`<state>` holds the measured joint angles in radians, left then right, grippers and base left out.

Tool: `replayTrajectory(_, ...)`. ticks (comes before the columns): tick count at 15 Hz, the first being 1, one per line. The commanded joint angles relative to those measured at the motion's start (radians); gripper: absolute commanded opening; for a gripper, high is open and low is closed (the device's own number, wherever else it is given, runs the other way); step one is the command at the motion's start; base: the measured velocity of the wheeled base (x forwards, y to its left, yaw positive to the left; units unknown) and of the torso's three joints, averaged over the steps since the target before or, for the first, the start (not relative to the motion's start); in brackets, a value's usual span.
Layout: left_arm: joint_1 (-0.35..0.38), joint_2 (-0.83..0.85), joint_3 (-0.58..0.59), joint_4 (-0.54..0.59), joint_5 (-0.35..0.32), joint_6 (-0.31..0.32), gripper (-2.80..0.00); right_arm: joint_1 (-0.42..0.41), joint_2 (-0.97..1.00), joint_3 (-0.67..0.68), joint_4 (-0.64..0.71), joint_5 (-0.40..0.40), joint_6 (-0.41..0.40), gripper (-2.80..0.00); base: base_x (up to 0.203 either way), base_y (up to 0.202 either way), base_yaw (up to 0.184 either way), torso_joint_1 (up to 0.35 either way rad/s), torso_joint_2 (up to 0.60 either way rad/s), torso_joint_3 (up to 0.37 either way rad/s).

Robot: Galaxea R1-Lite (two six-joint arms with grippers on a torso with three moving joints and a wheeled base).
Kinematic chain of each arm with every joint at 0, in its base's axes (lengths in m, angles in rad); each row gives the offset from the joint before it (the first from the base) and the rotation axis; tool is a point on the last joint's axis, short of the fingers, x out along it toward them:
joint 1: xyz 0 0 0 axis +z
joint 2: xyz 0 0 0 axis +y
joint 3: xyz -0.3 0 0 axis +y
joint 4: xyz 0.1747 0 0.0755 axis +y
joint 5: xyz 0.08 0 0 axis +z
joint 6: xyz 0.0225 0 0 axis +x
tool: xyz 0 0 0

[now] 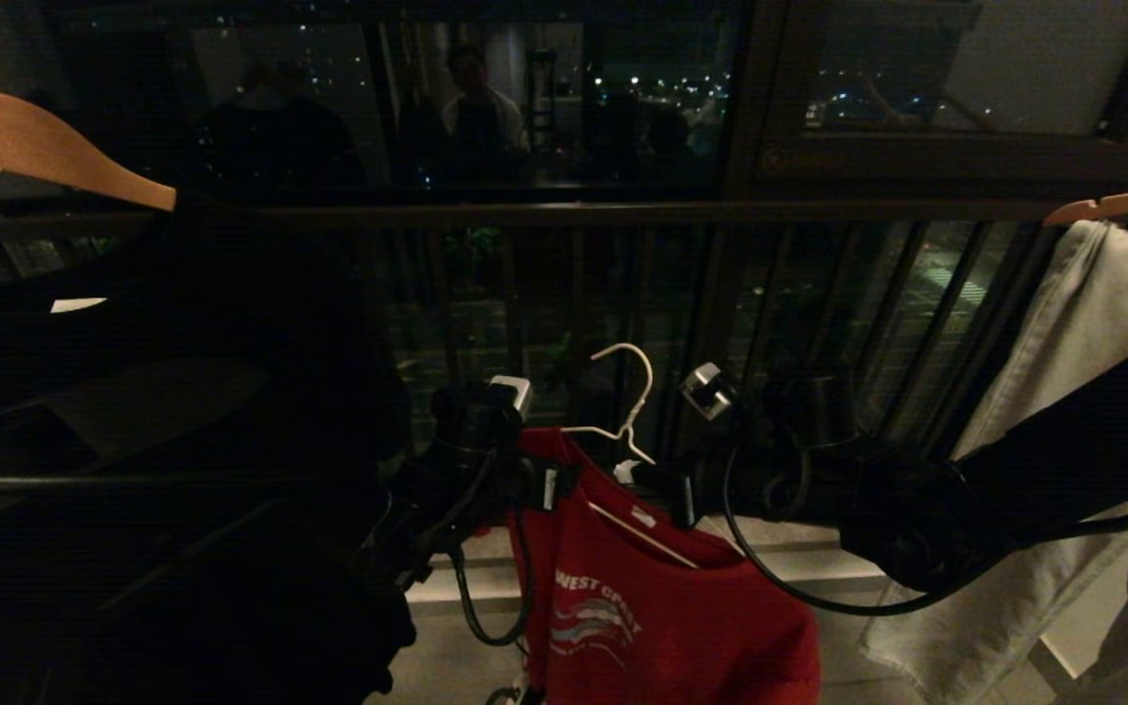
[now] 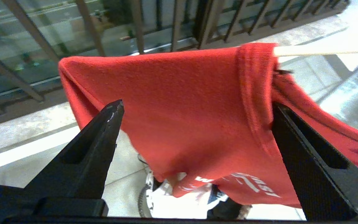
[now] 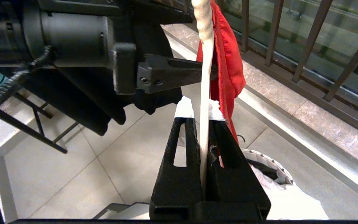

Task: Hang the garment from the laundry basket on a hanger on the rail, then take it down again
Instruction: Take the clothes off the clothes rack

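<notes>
1. At about 9 o'clock in the head view a black T-shirt hangs on a tan wooden hanger, filling the left side.
2. Just left of centre, the left gripper stands with its jaws wide. In its wrist view the fingers straddle the shoulder and collar of the red garment without clamping it.
3. At centre, roughly 6 o'clock, the garment hangs half dressed on the cream hanger, whose hook points up to 12 o'clock and is on no rail.
4. Just right of centre, the right gripper is closed tight on the hanger's wire below the twisted neck.
5. Under it, towards 5 o'clock in the right wrist view, the laundry basket sits on the tiled floor.
6. At 3 o'clock in the head view a pale garment hangs from another wooden hanger.
</notes>
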<state>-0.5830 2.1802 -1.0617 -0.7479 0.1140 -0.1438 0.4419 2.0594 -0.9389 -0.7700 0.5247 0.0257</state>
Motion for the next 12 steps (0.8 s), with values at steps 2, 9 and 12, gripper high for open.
replayTrajectory(2, 0.003, 0.036, -0.007, -0.094, 0.021, 0.029, 0.0, 0.0, -0.002, -0.001, -0.005, 0.003, 0.0, -2.8, 0.0, 0.0, 0.0, 0.0, 0.0, 0.0)
replayTrajectory(9, 0.011, 0.04, -0.003, -0.119, 0.049, 0.058, 0.0, -0.009, -0.001, -0.016, -0.005, 0.001, 0.001, -2.8, 0.0, 0.0, 0.0, 0.0, 0.0, 0.0)
replayTrajectory(12, 0.015, 0.038, -0.004, -0.12, 0.049, 0.064, 0.0, -0.028, 0.009, -0.037, -0.003, 0.0, 0.002, -2.8, 0.0, 0.0, 0.0, 0.0, 0.0, 0.0)
